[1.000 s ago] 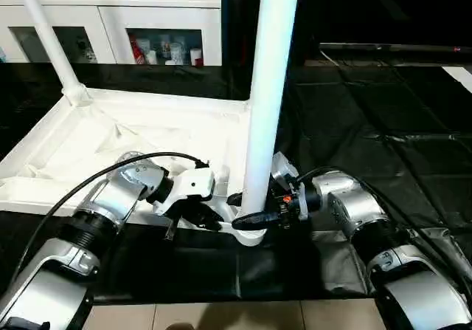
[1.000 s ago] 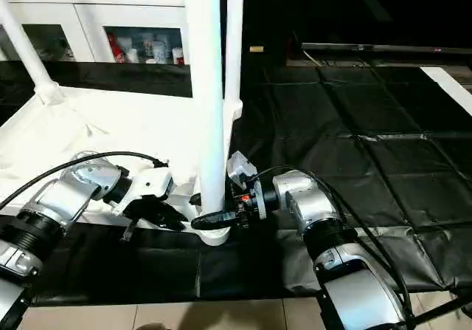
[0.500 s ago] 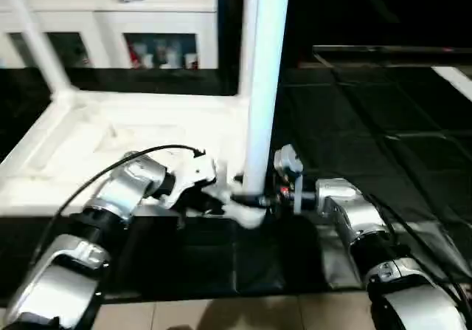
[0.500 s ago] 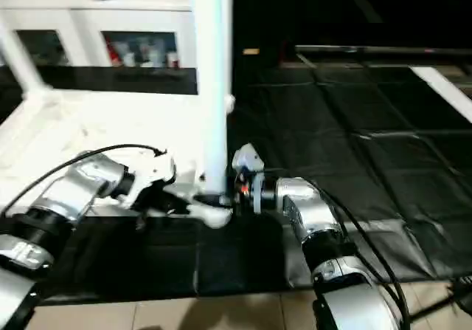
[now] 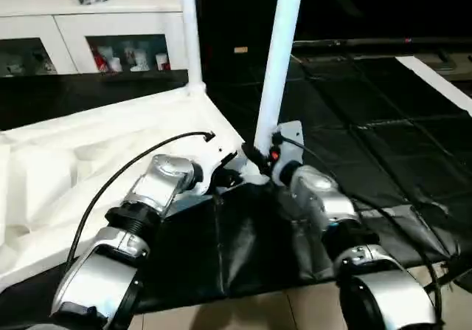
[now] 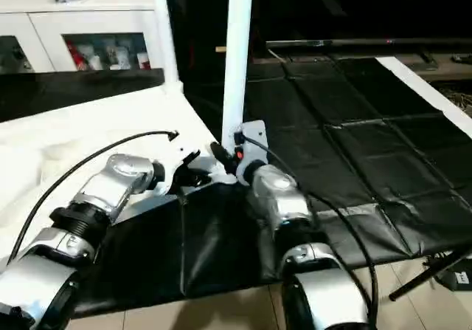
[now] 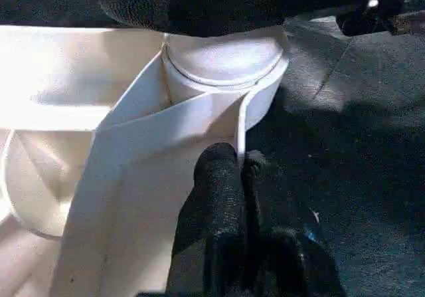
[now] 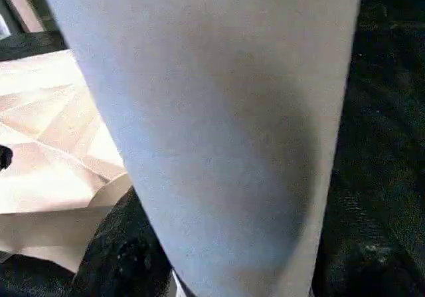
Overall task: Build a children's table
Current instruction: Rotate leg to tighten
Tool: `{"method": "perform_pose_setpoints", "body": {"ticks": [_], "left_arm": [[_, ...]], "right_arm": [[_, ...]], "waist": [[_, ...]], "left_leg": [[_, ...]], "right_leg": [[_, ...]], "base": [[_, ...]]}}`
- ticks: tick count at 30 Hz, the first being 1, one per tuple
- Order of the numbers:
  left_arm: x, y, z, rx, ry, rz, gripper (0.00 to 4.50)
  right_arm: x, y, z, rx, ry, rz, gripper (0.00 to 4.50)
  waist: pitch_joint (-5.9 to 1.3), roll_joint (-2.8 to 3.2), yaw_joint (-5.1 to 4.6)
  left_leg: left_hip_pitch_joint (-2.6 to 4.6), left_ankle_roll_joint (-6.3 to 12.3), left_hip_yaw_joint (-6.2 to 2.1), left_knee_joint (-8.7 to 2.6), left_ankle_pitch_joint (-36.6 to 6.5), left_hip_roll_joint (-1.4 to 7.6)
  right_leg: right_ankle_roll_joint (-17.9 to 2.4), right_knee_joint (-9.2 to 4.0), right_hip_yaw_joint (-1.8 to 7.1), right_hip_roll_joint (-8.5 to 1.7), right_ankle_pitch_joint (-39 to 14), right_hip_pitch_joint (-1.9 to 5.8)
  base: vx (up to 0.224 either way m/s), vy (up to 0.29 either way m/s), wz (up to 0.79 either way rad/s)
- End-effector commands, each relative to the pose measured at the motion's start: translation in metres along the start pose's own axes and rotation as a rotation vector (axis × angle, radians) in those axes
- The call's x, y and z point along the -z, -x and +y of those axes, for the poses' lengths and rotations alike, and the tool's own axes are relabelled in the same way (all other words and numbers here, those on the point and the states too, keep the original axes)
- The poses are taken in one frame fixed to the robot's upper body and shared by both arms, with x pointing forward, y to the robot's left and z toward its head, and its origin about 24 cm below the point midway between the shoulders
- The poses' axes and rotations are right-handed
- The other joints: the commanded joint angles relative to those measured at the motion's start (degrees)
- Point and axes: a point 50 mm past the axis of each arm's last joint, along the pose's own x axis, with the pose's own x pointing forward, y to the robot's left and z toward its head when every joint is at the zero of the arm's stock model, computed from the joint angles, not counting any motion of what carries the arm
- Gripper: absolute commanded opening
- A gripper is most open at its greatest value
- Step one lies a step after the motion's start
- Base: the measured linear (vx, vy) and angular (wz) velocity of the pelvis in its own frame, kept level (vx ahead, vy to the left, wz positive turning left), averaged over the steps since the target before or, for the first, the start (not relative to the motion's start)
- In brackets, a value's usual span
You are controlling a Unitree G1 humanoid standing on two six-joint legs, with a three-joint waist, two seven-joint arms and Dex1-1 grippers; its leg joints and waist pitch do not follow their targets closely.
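Children's table parts lay upside down on a black-covered table, directly in front of the robot. Nearest the camera, two silver forearms reached forward to the tabletop's near corner. The left end effector [image 7: 229, 171] had its two black fingers pressed together on the thin white rim of the tabletop [image 5: 66, 160], right beside the round corner socket [image 7: 226, 64]. The right end effector [image 5: 254, 156] stood about half open around the base of a white leg [image 5: 279, 57] that rose upright from that socket; its fingers sat on either side of the tube, and whether they actually pinched it could not be told. In the right wrist view the leg [image 8: 212, 124] stood very close, with the ribbed underside beside it.

Farther off, a second leg [image 5: 188, 27] stood upright in the corner socket beyond. Behind everything was a white glass-door cabinet [image 5: 88, 42] against the wall.

The step in hand appeared to be seating the near leg. To do it well, the left arm would best keep the rim pinned so the top could not slide, while the right kept the leg vertical and pushed straight down the socket's axis, without levering sideways.
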Motion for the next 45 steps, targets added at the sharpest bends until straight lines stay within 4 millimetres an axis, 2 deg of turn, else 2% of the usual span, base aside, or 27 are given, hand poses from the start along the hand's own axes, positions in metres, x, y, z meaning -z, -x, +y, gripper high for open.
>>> {"method": "perform_pose_setpoints", "body": {"ticks": [1, 4, 5, 7, 8, 9, 11, 12, 13, 15, 17, 18, 22, 23, 28, 30, 32, 33, 34, 37, 39, 45], "left_arm": [[-0.022, -0.006, -0.007, 0.030, -0.076, -0.059, 0.00], [-0.018, -0.002, -0.006, 0.058, -0.089, -0.057, 0.00], [-0.016, 0.000, -0.005, 0.065, -0.087, -0.055, 0.00], [-0.013, 0.003, -0.005, 0.090, -0.090, -0.048, 0.00], [-0.012, 0.004, -0.006, 0.106, -0.094, -0.044, 0.00], [-0.012, 0.004, -0.006, 0.106, -0.094, -0.044, 0.00], [-0.010, 0.007, -0.006, 0.125, -0.112, -0.045, 0.00], [-0.007, 0.010, -0.005, 0.146, -0.120, -0.038, 0.00], [-0.007, 0.010, -0.005, 0.146, -0.120, -0.038, 0.00], [0.001, 0.019, -0.004, 0.200, -0.145, -0.011, 0.00], [0.004, 0.023, -0.004, 0.225, -0.157, -0.002, 0.00], [0.007, 0.027, -0.004, 0.264, -0.180, 0.010, 0.00], [0.012, 0.034, -0.005, 0.323, -0.190, 0.033, 0.00], [0.016, 0.040, -0.007, 0.386, -0.219, 0.066, 0.00], [0.023, 0.049, -0.010, 0.486, -0.270, 0.137, 0.00], [0.027, 0.055, -0.011, 0.539, -0.312, 0.193, 0.00], [0.028, 0.055, -0.011, 0.547, -0.323, 0.202, 0.00], [0.028, 0.056, -0.012, 0.550, -0.328, 0.206, 0.00], [0.028, 0.056, -0.012, 0.553, -0.332, 0.208, 0.00], [0.026, 0.055, -0.013, 0.555, -0.336, 0.204, 0.00], [0.026, 0.055, -0.013, 0.556, -0.338, 0.201, 0.00], [0.025, 0.056, -0.014, 0.562, -0.343, 0.199, 0.00]], "right_arm": [[0.030, -0.009, 0.042, -0.163, -0.129, 0.094, 2.44], [0.030, -0.003, 0.035, -0.192, -0.106, 0.090, 2.44], [0.030, -0.001, 0.031, -0.198, -0.093, 0.086, 2.68], [0.030, 0.005, 0.023, -0.222, -0.040, 0.079, 2.94], [0.029, 0.008, 0.019, -0.238, -0.008, 0.079, 2.94], [0.029, 0.008, 0.019, -0.238, -0.008, 0.079, 3.20], [0.030, 0.014, 0.014, -0.283, 0.043, 0.083, 3.35], [0.028, 0.021, 0.006, -0.327, 0.061, 0.075, 3.41], [0.028, 0.021, 0.006, -0.327, 0.061, 0.075, 3.51], [0.020, 0.040, -0.009, -0.462, 0.122, 0.070, 3.74], [0.017, 0.047, -0.014, -0.513, 0.137, 0.070, 3.86], [0.011, 0.053, -0.019, -0.568, 0.159, 0.077, 3.98], [0.002, 0.059, -0.026, -0.616, 0.188, 0.087, 4.24], [-0.004, 0.061, -0.028, -0.669, 0.222, 0.106, 4.32], [-0.010, 0.064, -0.025, -0.778, 0.258, 0.141, 4.32], [-0.012, 0.064, -0.019, -0.893, 0.255, 0.175, 4.32], [-0.012, 0.063, -0.017, -0.921, 0.254, 0.184, 4.32], [-0.011, 0.062, -0.015, -0.937, 0.250, 0.191, 4.16], [-0.011, 0.061, -0.013, -0.950, 0.247, 0.197, 3.98], [-0.008, 0.057, -0.006, -0.991, 0.230, 0.214, 3.93], [-0.006, 0.056, -0.003, -1.010, 0.222, 0.221, 3.64], [-0.002, 0.054, 0.003, -1.057, 0.204, 0.242, 3.21]], "waist": [[-3.49, 0.36, 0.55], [-3.63, 0.45, 0.67], [-3.66, 0.43, 0.64], [-3.80, 0.53, 0.72], [-3.83, 0.53, 0.81], [-3.82, 0.55, 0.85], [-3.90, 0.52, 0.85], [-3.78, 0.60, 0.87], [-3.77, 0.55, 1.02], [-3.74, 0.56, 1.40], [-3.72, 0.67, 2.07], [-3.70, 0.56, 2.34], [-3.67, 0.64, 2.66], [-3.72, 0.52, 2.77], [-3.78, 0.58, 3.17], [-3.72, 0.38, 3.43], [-3.64, 0.39, 3.52], [-3.65, 0.28, 3.61], [-3.67, 0.41, 3.73], [-3.77, 0.31, 3.79], [-3.79, 0.29, 3.83], [-3.89, 0.30, 3.97]], "left_leg": [[-0.32, 1.78, -0.30, -4.15, -15.2, 1.13], [-0.39, 2.02, -0.27, -4.14, -14.2, 1.18], [-0.38, 2.08, -0.22, -4.13, -13.8, 1.24], [-0.47, 2.65, -0.10, -3.97, -12.0, 1.32], [-0.45, 2.86, -0.03, -3.91, -11.7, 1.31], [-0.50, 3.03, -0.07, -3.92, -11.5, 1.37], [-0.46, 3.46, 0.03, -3.81, -10.8, 1.37], [-0.45, 3.52, 0.07, -3.88, -11.1, 1.41], [-0.36, 3.58, 0.07, -3.89, -11.5, 1.41], [-0.41, 4.08, 0.17, -3.75, -11.8, 1.47], [-0.29, 4.30, 0.28, -3.79, -11.8, 1.64], [-0.34, 4.47, 0.25, -3.79, -12.2, 1.57], [-0.31, 4.04, 0.25, -3.74, -11.7, 1.75], [-0.23, 3.85, 0.22, -3.75, -11.8, 1.75], [-0.16, 3.80, 0.23, -3.79, -11.1, 1.88], [-0.02, 3.71, 0.33, -3.82, -11.7, 1.89], [-0.03, 3.59, 0.28, -3.88, -12.1, 1.95], [0.02, 3.36, 0.30, -3.88, -11.9, 1.95], [0.05, 3.21, 0.24, -3.88, -11.9, 2.00], [-0.07, 2.79, 0.23, -3.87, -11.5, 1.98], [-0.06, 2.75, 0.23, -3.84, -11.3, 1.97], [-0.04, 2.84, 0.26, -3.81, -10.2, 1.99]], "right_leg": [[-8.4, -5.10, 3.20, -3.82, -22.0, 2.98], [-8.7, -4.89, 3.28, -3.78, -20.1, 3.12], [-9.1, -4.81, 3.34, -3.76, -19.1, 3.11], [-11.0, -4.22, 3.37, -3.69, -14.3, 3.35], [-11.2, -4.18, 3.36, -3.72, -13.7, 3.35], [-11.5, -4.08, 3.38, -3.77, -13.2, 3.39], [-12.5, -3.83, 3.34, -3.57, -11.2, 3.43], [-12.7, -3.88, 3.42, -3.67, -11.6, 3.39], [-12.5, -4.00, 3.34, -3.67, -12.2, 3.50], [-12.1, -4.15, 3.38, -3.74, -13.2, 3.58], [-11.8, -4.20, 3.32, -3.59, -14.0, 3.43], [-11.4, -4.29, 3.21, -3.52, -14.9, 3.64], [-11.5, -4.19, 3.28, -3.67, -15.8, 3.33], [-11.6, -4.18, 3.23, -3.71, -16.2, 3.30], [-12.2, -3.82, 3.33, -3.64, -14.6, 3.18], [-12.3, -3.85, 3.37, -3.62, -15.1, 3.08], [-12.0, -3.88, 3.37, -3.67, -15.9, 3.02], [-11.8, -3.92, 3.41, -3.74, -16.5, 3.04], [-11.8, -3.85, 3.41, -3.81, -16.6, 3.01], [-11.7, -3.71, 3.42, -3.86, -16.2, 3.05], [-11.8, -3.69, 3.43, -3.91, -16.3, 3.04], [-12.1, -3.41, 3.47, -3.80, -14.0, 3.07]], "base": [[0.000, 0.000, 0.00], [0.000, 0.000, 0.00], [0.000, 0.000, 0.00], [0.000, 0.000, 0.00], [0.000, 0.000, 0.00], [0.000, 0.000, 0.00], [0.000, 0.000, 0.00], [0.000, 0.000, 0.00], [0.000, 0.000, 0.00], [0.000, 0.000, 0.00], [0.000, 0.000, 0.00], [0.000, 0.000, 0.00], [0.000, 0.000, 0.00], [0.000, 0.000, 0.00], [0.000, 0.000, 0.00], [0.000, 0.000, 0.00], [0.000, 0.000, 0.00], [0.000, 0.000, 0.00], [0.000, 0.000, 0.00], [0.000, 0.000, 0.00], [0.000, 0.000, 0.00], [0.000, 0.000, 0.00]]}}
